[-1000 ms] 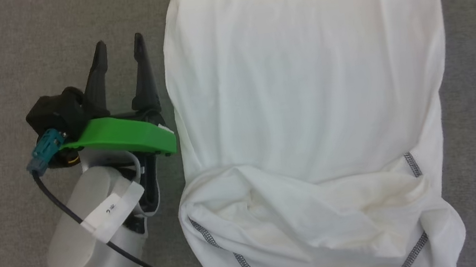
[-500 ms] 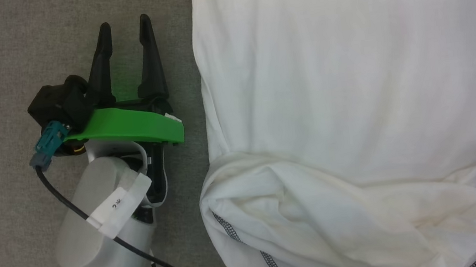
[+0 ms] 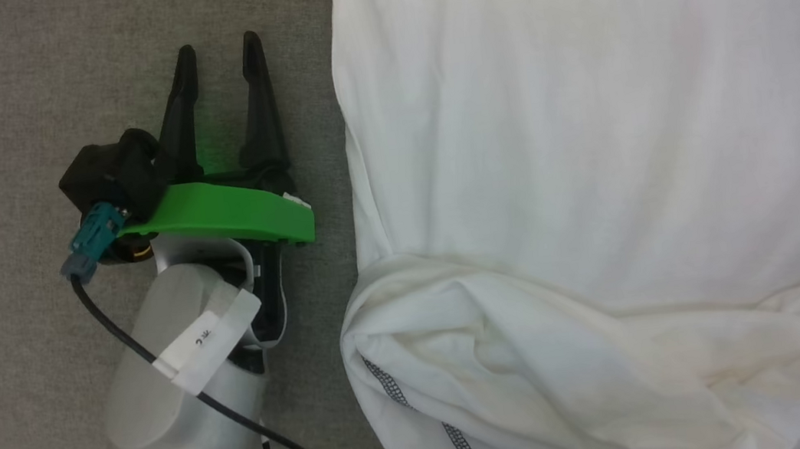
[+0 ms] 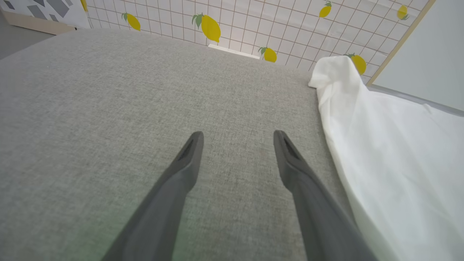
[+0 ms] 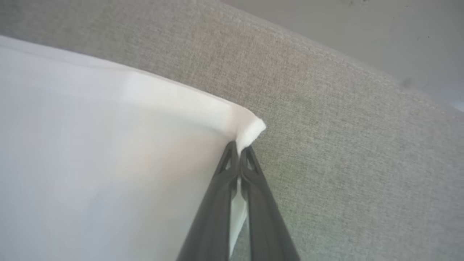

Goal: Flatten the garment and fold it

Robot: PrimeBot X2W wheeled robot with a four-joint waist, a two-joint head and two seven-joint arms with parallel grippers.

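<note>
Shirt [image 3: 586,115] looks thin, light and floppy, so corners are my hold: right hand [image 5: 238,150] pinches one, left hand [image 3: 217,45] open alongside.

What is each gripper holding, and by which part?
The right gripper is shut on the garment, pinching a corner of its edge. The left gripper is open beside the garment and holds nothing.

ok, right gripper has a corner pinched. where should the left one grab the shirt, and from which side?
Likely the garment at its far left corner: it humps up off the grey surface, giving a lifted edge to pinch. Come from its left, over that surface, with the open left gripper, fingers straddling that edge.
</note>
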